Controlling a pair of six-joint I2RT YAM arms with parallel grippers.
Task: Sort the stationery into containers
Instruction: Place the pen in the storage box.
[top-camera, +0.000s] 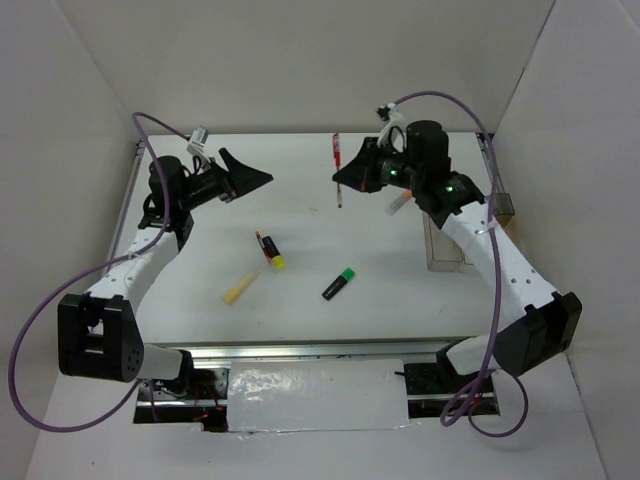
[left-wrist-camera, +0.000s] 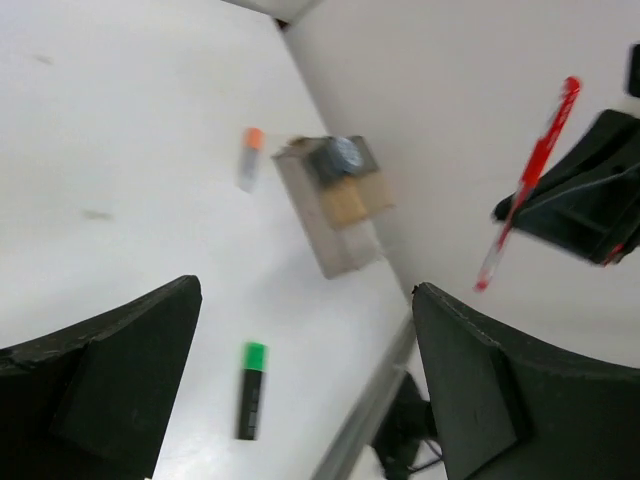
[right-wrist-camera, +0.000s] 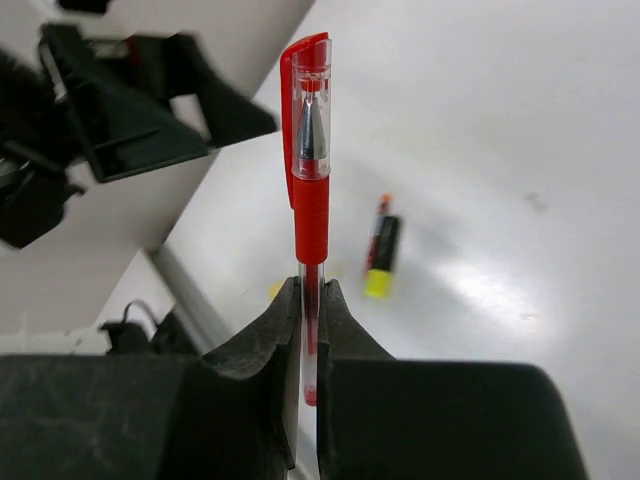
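The right pincer (right-wrist-camera: 308, 300) is clamped tight on the thin red pen (right-wrist-camera: 310, 200), held clear of the tabletop (top-camera: 300, 215). The left pincer (left-wrist-camera: 305, 295) gapes wide, holding nothing.

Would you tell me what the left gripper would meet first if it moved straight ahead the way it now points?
Most likely the red pen or the right gripper holding it, ahead of the open left gripper. The clear organiser lies well below that line; depth is unclear.
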